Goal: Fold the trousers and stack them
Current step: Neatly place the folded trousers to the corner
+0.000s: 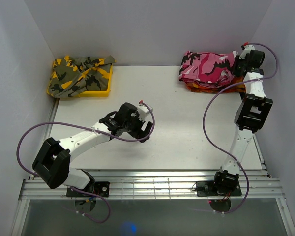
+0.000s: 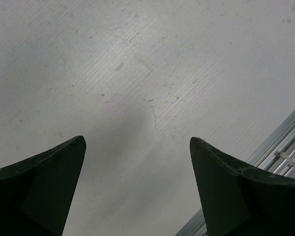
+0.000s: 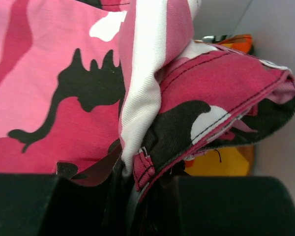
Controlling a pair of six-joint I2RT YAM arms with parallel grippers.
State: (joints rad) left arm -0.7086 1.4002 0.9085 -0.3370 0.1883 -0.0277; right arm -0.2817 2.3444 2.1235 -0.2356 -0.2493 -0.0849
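Trousers (image 1: 206, 69) in pink, white and black camouflage lay bunched; right end effector (image 3: 137, 184) clenched a fold, left end effector (image 2: 137, 142) gaped.

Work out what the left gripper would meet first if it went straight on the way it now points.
Most likely the bare table: the left gripper has its jaws open, and they frame only that white surface, with nothing in between. How far off it lies cannot be judged.
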